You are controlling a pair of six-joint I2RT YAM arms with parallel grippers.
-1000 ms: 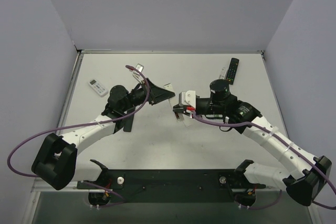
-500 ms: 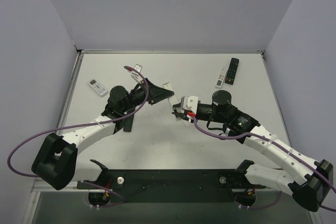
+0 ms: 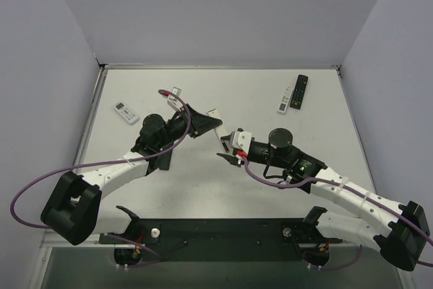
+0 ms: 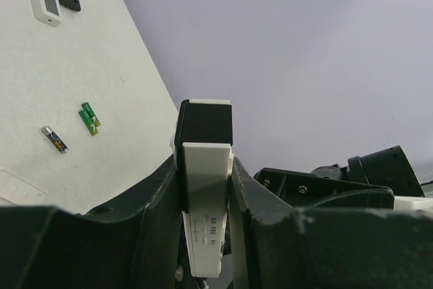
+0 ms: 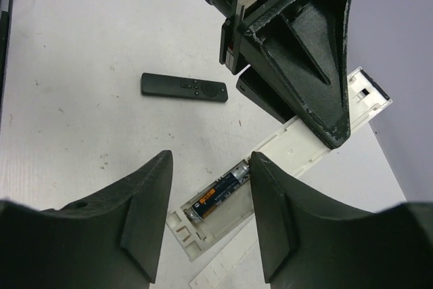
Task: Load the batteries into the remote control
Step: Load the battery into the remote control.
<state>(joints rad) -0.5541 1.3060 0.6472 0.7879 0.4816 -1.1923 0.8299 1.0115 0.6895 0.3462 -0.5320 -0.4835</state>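
My left gripper (image 3: 205, 121) is shut on a white-and-black remote (image 4: 206, 187) and holds it off the table, seen end-on between the fingers (image 4: 157, 208). My right gripper (image 5: 211, 159) is open and empty. It hovers over this held remote (image 5: 318, 126), which has its compartment open and one dark battery (image 5: 220, 193) inside. In the top view the right gripper (image 3: 227, 149) sits just right of the left one. Two green batteries (image 4: 89, 118) and a dark battery (image 4: 55, 139) lie loose on the table.
A long white cover strip (image 5: 230, 265) lies below the open remote. A small black remote (image 5: 184, 86) lies further off. A white remote (image 3: 285, 99) and a black remote (image 3: 300, 91) lie at the back right, another white remote (image 3: 126, 112) at the left.
My right arm has turned its wrist a little and opened its gripper over the open remote. My left gripper sank slightly with its remote.
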